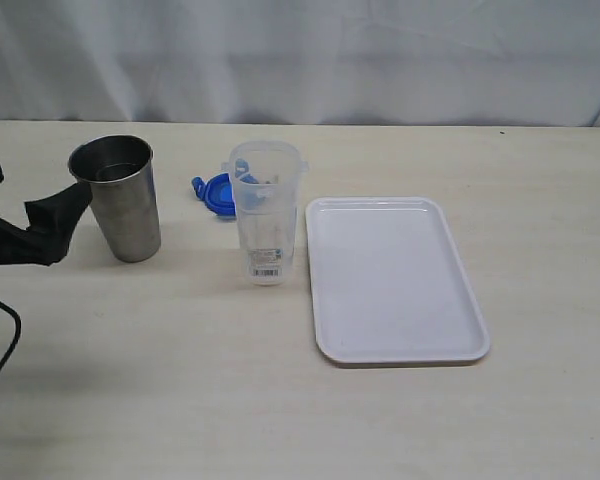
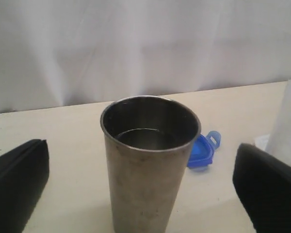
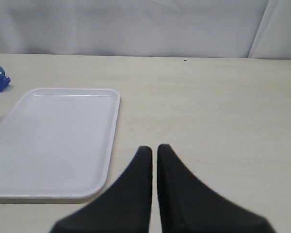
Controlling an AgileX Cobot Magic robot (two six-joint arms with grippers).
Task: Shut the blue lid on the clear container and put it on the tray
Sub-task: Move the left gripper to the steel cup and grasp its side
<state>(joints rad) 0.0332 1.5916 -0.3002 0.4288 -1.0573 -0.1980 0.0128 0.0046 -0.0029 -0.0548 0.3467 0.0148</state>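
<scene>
The clear container [image 1: 265,215] stands upright and uncovered just left of the white tray [image 1: 390,285]. The blue lid [image 1: 215,192] lies on the table behind the container, apart from it. My left gripper [image 1: 40,195] is at the left edge, open wide and facing a grey steel cup [image 1: 120,200]. In the left wrist view the cup [image 2: 148,160] stands between and just ahead of the black fingers [image 2: 266,189], and the lid [image 2: 201,151] lies beyond it. My right gripper [image 3: 154,148] is shut and holds nothing, hovering beside the tray [image 3: 58,141]. It is out of the exterior view.
The steel cup is left of the container, between my left gripper and the lid. A white curtain [image 1: 300,55] closes off the back of the table. A black cable [image 1: 5,340] loops at the front left.
</scene>
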